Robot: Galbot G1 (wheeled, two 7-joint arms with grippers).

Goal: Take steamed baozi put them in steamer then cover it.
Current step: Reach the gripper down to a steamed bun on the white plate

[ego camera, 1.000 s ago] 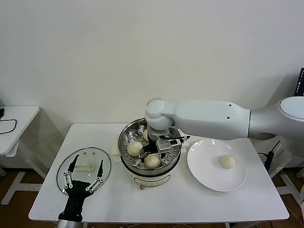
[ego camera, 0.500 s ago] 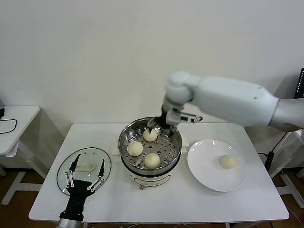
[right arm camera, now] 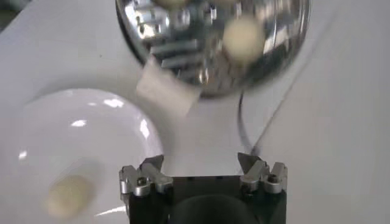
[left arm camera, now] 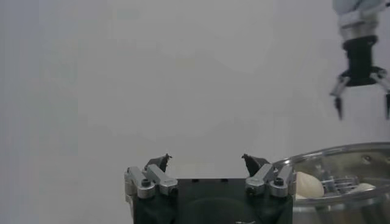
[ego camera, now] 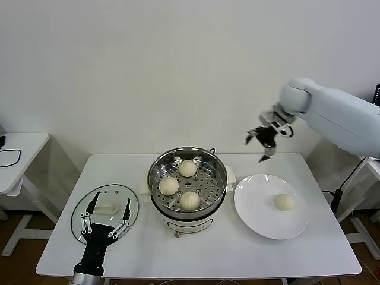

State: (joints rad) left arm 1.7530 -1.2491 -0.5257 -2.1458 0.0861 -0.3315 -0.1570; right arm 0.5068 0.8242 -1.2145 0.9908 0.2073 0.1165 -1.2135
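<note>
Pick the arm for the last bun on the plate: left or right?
Right, probably. The right gripper is open and empty, up above the white plate holding the last baozi. The left gripper hovers over the cover, left of the steamer.

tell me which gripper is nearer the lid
Left. The left gripper hovers right over the lid; the right gripper is up beyond the steamer, above the plate's far edge.

We see steamer (ego camera: 187,178): shiny polished metal, perforated floor. Buns (ego camera: 178,185): smooth, matt dough. Plate (ego camera: 256,214): glossy white. Lid (ego camera: 104,209): clear glass, metal rim. Table (ego camera: 237,249): matt white.
</note>
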